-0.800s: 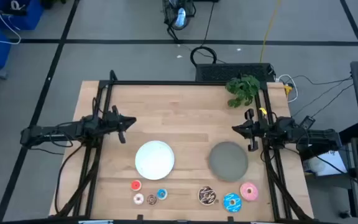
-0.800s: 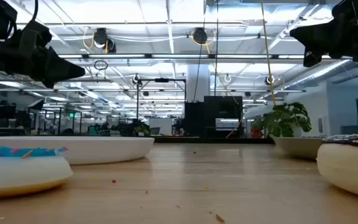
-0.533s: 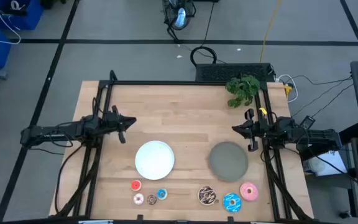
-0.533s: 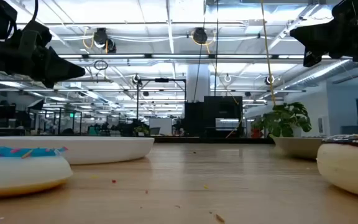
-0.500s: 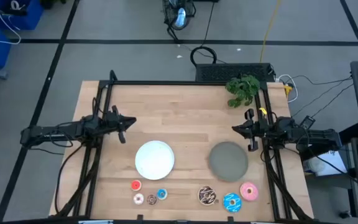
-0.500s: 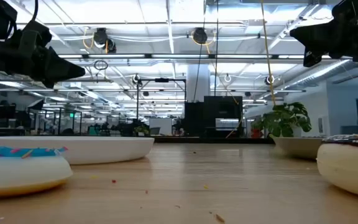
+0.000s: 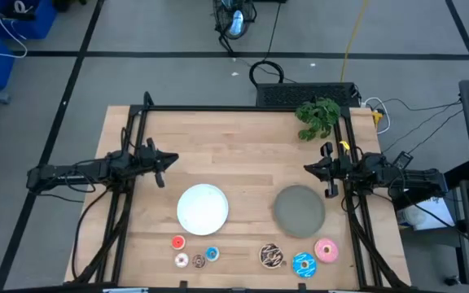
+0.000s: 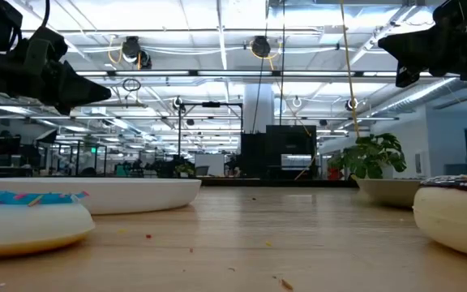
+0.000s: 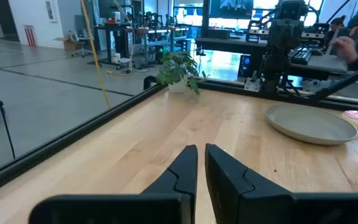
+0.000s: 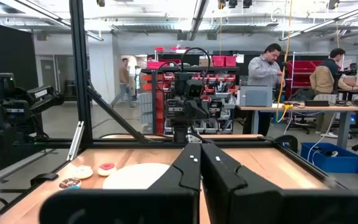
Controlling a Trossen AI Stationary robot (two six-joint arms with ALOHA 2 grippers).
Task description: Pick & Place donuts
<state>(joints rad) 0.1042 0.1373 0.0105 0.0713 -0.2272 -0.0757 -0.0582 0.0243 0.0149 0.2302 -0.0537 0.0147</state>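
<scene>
In the high view, seven donuts lie flat in a row along the near edge. The tiny ones are red (image 7: 177, 242), pink-white (image 7: 181, 260), brown (image 7: 199, 261) and blue (image 7: 212, 254). The larger ones are chocolate (image 7: 271, 256), blue-iced (image 7: 304, 264) and pink-iced (image 7: 326, 250). My left gripper (image 7: 165, 160) hovers shut above the table's left side, beyond the white plate (image 7: 203, 208). My right gripper (image 7: 316, 169) hovers shut at the right side, beyond the grey plate (image 7: 300, 208). Both wrist views show the fingers together, left (image 9: 201, 155) and right (image 10: 201, 155), holding nothing.
A potted plant (image 7: 318, 116) stands at the far right corner. A black frame (image 7: 234, 108) runs along the table's far edge and sides. Bare wood lies between the two arms and beyond the plates. People (image 10: 267, 65) are in the room behind the table.
</scene>
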